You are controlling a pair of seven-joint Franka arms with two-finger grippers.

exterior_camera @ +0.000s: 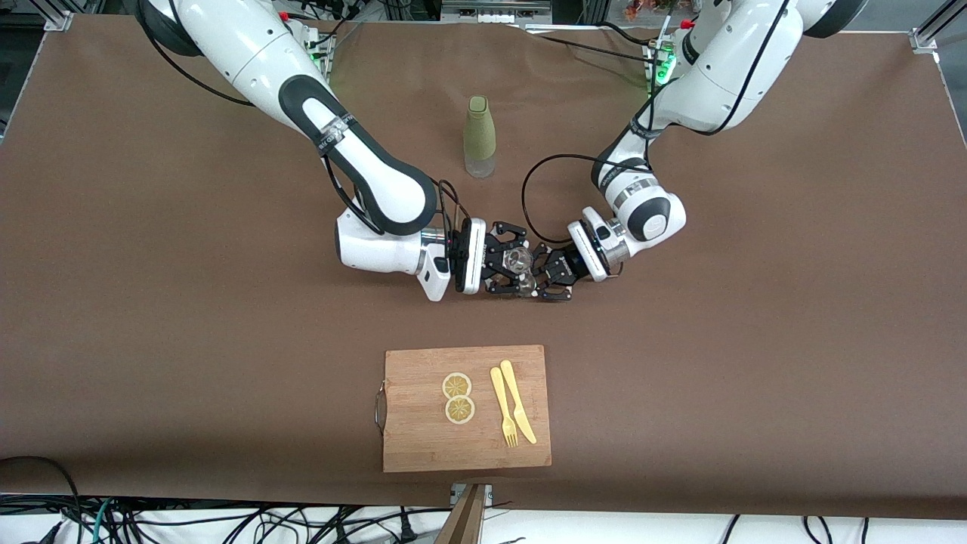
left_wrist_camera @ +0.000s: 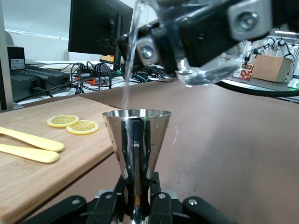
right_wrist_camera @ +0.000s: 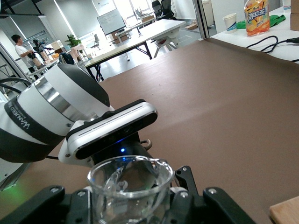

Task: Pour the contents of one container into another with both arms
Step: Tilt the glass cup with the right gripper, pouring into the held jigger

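**Glass tipped over a steel jigger at mid-table**

The right gripper (exterior_camera: 508, 264) is clamped on a clear glass cup (exterior_camera: 519, 262), tilted on its side over the brown table (exterior_camera: 151, 302); a thin stream of water (left_wrist_camera: 127, 79) falls from its lip into the cone below; the left gripper (exterior_camera: 554, 281) is clamped on the narrow waist of a steel jigger (left_wrist_camera: 136, 147), held upright just under the glass; the two grippers meet almost nose to nose above the middle of the table. In the right wrist view the glass cup (right_wrist_camera: 130, 186) sits between the black fingers, with the left arm's wrist close by it. A green bottle (exterior_camera: 479, 136) stands upright nearer the robots' bases; a bamboo cutting board (exterior_camera: 423, 446) lies nearer the front camera, carrying two lemon slices (exterior_camera: 458, 397) side by side, and a yellow fork (exterior_camera: 503, 406) and yellow knife (exterior_camera: 517, 391) lying together toward the left arm's end.
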